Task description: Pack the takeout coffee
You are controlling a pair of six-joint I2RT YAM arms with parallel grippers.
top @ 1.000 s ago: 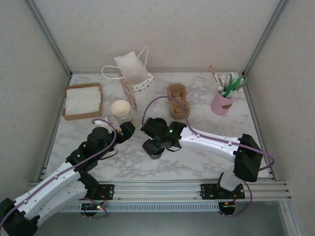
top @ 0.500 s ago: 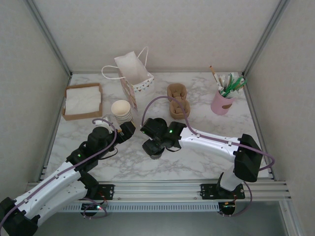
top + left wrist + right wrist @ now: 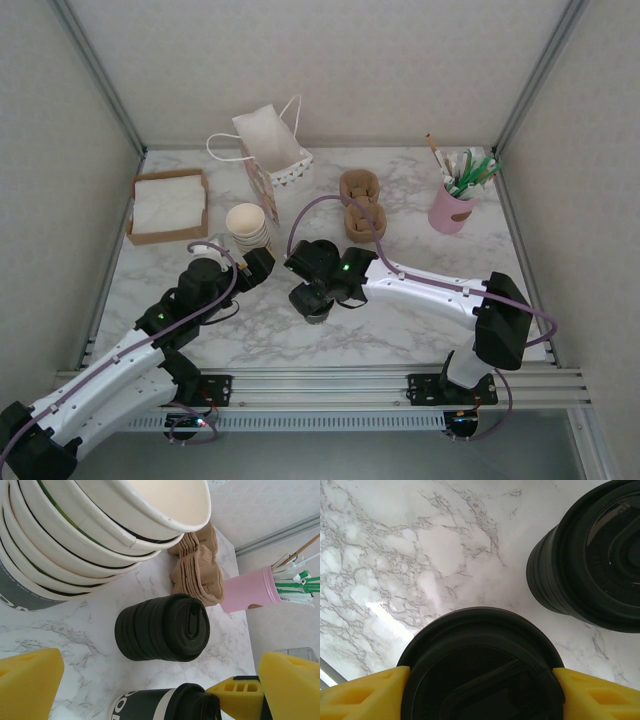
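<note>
The takeout coffee (image 3: pixel 481 645), a dark-walled paper cup with a round black lid, stands on the marble table. My right gripper (image 3: pixel 480 689) comes down on it from above, one yellow finger pressed on each side of the lid. In the top view the right gripper (image 3: pixel 318 298) covers the cup near the table's middle. From the left wrist the cup (image 3: pixel 145 707) sits at the bottom edge, with a right finger (image 3: pixel 240 696) on its lid. My left gripper (image 3: pixel 160 665) is wide open and holds nothing. In the top view it (image 3: pixel 262 263) is just left of the cup.
A stack of black lids (image 3: pixel 162 627) stands close beside the coffee. A tall stack of lidless cream cups (image 3: pixel 247 225) is behind the left gripper. Farther back are a white paper bag (image 3: pixel 272 150), brown cup carriers (image 3: pixel 358 205), a pink stirrer holder (image 3: pixel 452 208) and a napkin box (image 3: pixel 168 205).
</note>
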